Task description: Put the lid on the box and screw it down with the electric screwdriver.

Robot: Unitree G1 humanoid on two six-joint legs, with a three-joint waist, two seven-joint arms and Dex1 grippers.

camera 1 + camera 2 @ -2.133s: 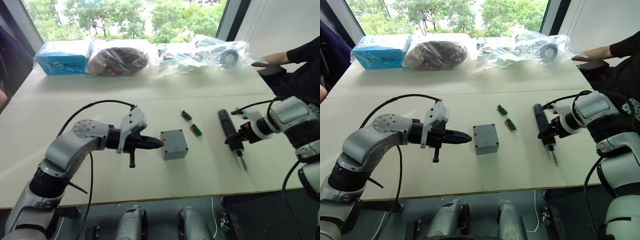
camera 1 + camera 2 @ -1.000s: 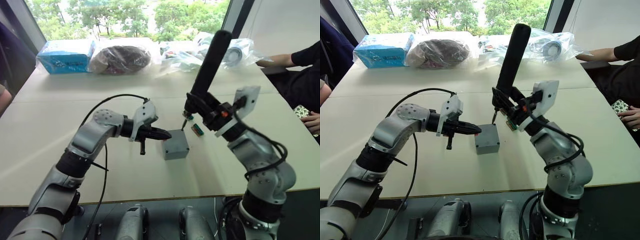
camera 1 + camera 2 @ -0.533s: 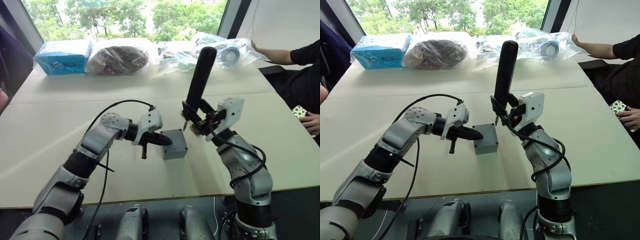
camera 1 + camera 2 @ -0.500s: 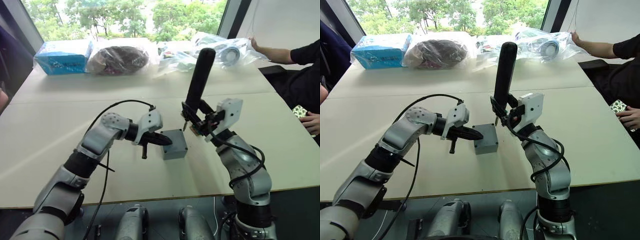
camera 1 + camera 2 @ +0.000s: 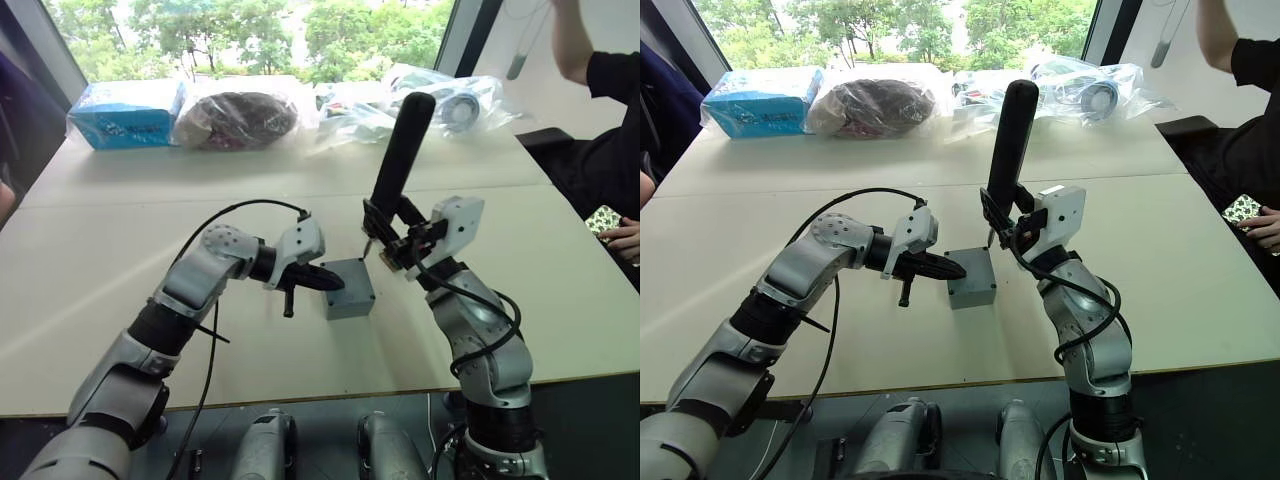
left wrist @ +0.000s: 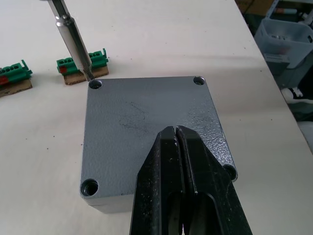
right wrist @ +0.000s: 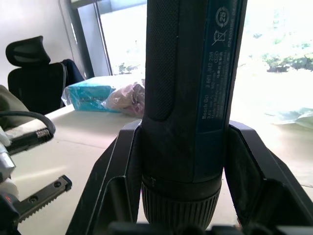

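Observation:
The grey lid (image 6: 146, 117) sits on the grey box (image 5: 350, 298) in the middle of the table. My left gripper (image 6: 175, 131) is shut, its tips resting on top of the lid; it reaches the box from the left (image 5: 333, 284). My right gripper (image 5: 388, 240) is shut on the electric screwdriver (image 5: 400, 150), a dark cylinder held nearly upright behind the box. Its thin metal bit (image 6: 73, 41) points down at the screw hole (image 6: 94, 84) in the lid's far corner. In the right wrist view the fingers (image 7: 122, 171) clamp the screwdriver (image 7: 190, 88) on both sides.
Two small green connectors (image 6: 80, 62) lie just beyond the box. A blue carton (image 5: 128, 112) and plastic bags (image 5: 240, 118) line the table's far edge. A person (image 5: 612, 90) sits at the right with one arm raised.
My right arm has lifted the screwdriver off the table at the right and set it upright over the lid's far corner. The left gripper has reached further onto the lid. The person raised an arm.

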